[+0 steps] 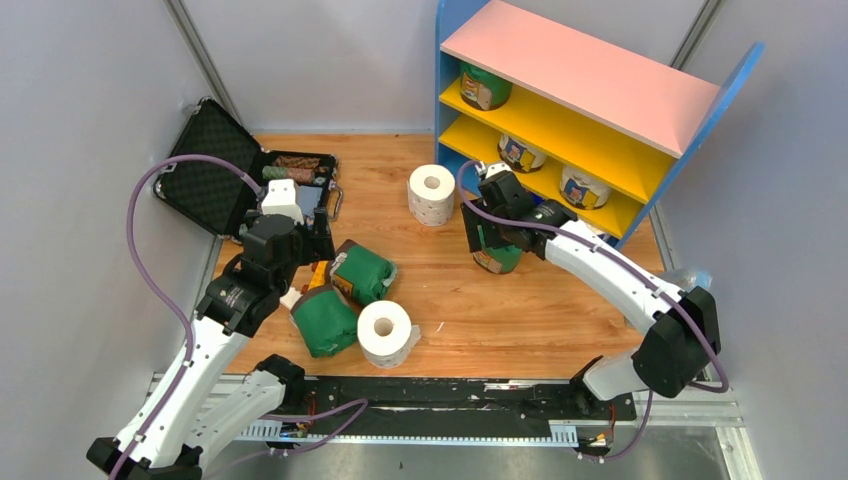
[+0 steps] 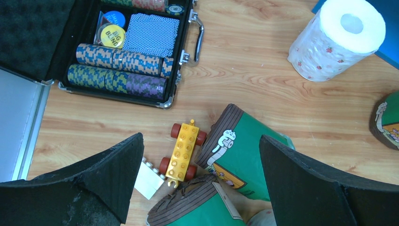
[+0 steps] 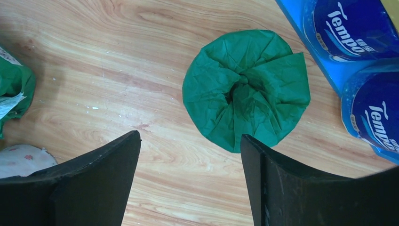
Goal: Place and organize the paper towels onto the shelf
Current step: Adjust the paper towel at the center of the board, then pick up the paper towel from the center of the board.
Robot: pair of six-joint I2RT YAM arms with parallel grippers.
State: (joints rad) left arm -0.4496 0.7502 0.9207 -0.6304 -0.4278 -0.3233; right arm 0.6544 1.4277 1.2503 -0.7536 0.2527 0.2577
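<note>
Right gripper point(image 3: 189, 136): jaws apart, gripping nothing, I'm hanging it straight over the upright green roll point(image 3: 244, 89), pleated end facing up, so a finger can drop either side of it. That roll is standing on the surface point(image 1: 470, 320) just beside the shelf point(image 1: 580, 70), so a short carry I'd judge. Shelf is already holding blue-wrapped rolls point(image 3: 350, 23) down low and one green pack point(image 1: 485, 85) on the upper yellow board. Left gripper point(image 2: 201, 137): jaws fully released, empty, I'm hovering it above two lying green rolls point(image 2: 240, 155) that are touching each other, probably next in line. Toy car point(image 2: 183, 150) is sitting right against them, so I'm risking a snag on any grab there. Dotted white roll point(image 2: 336, 40) is standing well apart, another white roll point(image 1: 385, 333) is sitting nearer the arm bases, black case point(image 1: 200, 175) is lying open far left, not part of the job
</note>
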